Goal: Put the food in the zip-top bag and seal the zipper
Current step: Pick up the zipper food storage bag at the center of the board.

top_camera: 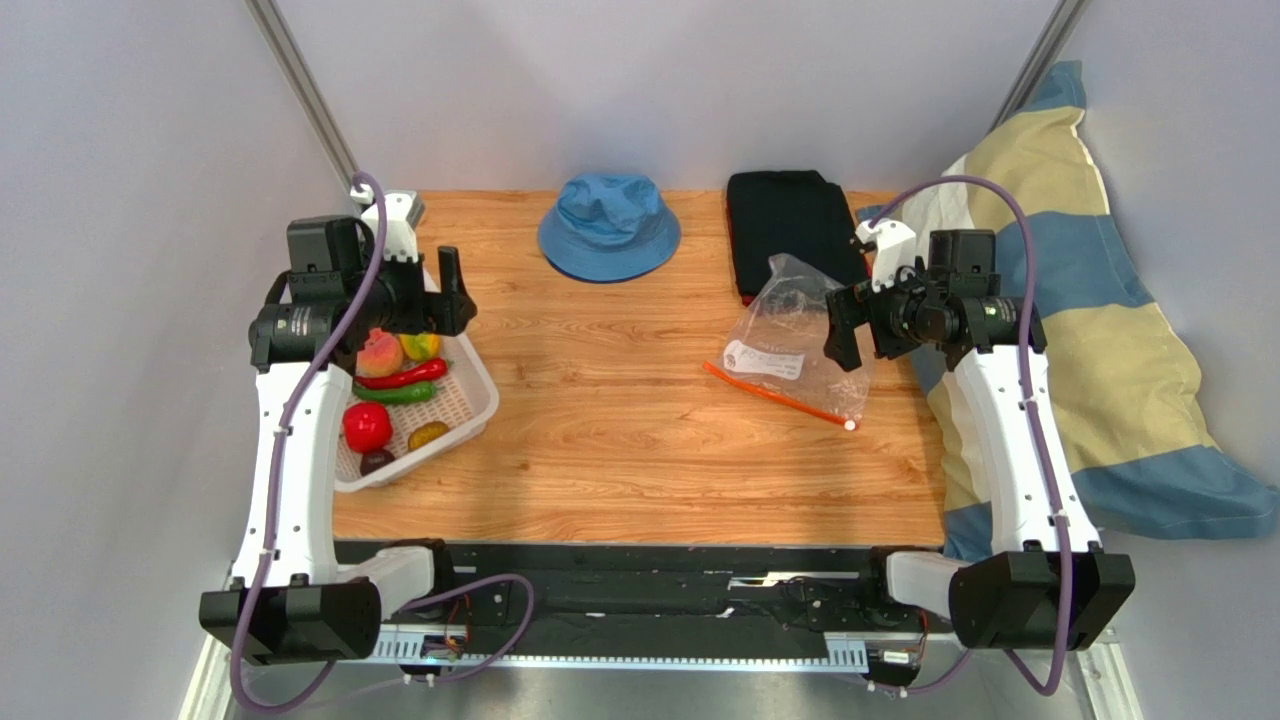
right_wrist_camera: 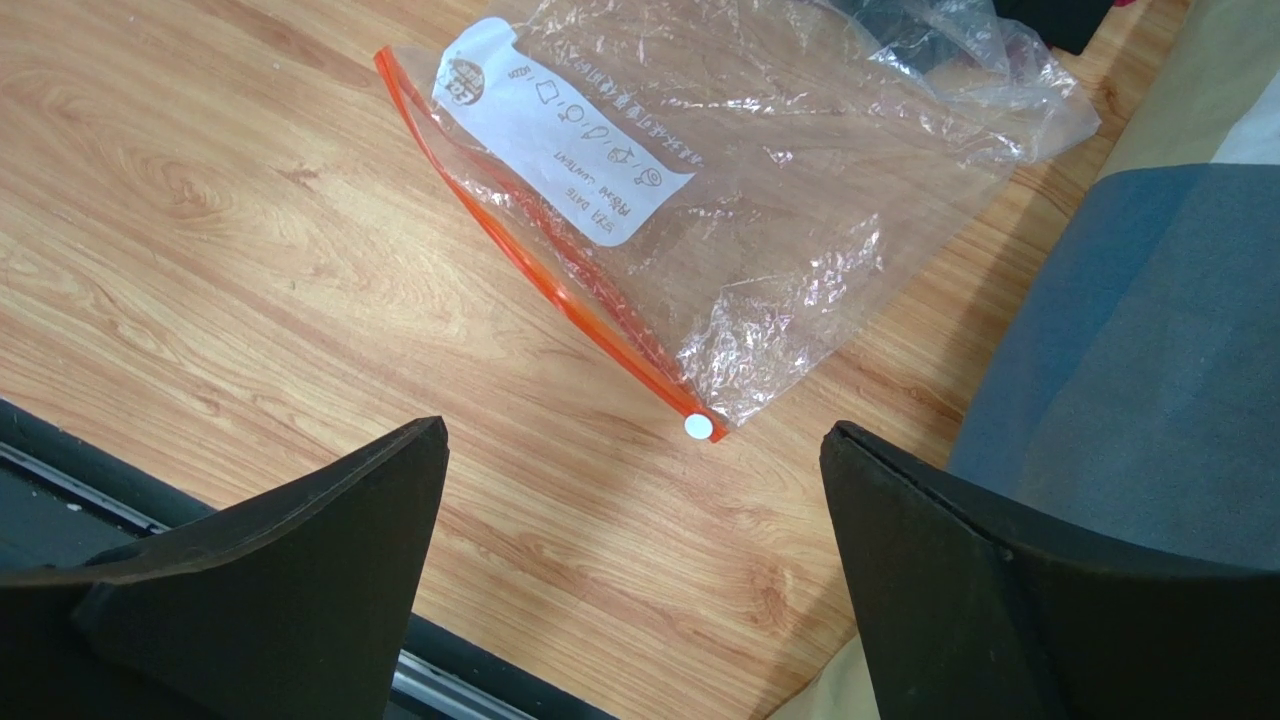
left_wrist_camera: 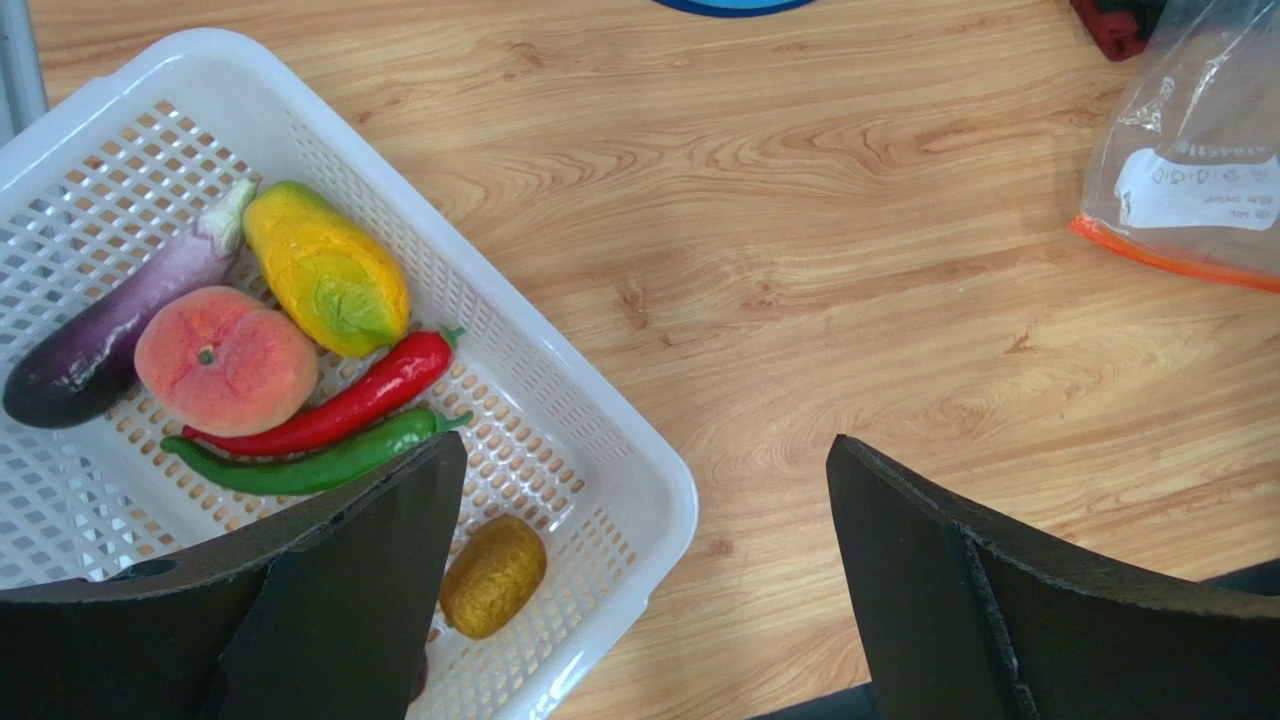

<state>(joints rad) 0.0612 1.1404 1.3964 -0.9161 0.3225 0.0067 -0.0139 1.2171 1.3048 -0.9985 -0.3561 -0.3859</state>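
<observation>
To the left, the left gripper (left_wrist_camera: 643, 450) hangs spread wide and empty over the white basket (left_wrist_camera: 90, 105). The food (left_wrist_camera: 226, 360) lies inside. The pieces look light and smooth, likely best pinched across their middles. Further right on the table (top_camera: 631, 435), the zip-top bag (right_wrist_camera: 781, 195) lies flat, flimsy and probably slippery. I'd grab its stiffer zipper (right_wrist_camera: 526, 255) edge. Above it the right gripper (right_wrist_camera: 634, 438) gapes, holding nothing.

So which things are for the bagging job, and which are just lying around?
For the job: toy food in the white basket, zip-top bag, its orange zipper.
Just lying about: blue hat, black cloth, striped pillow.
</observation>
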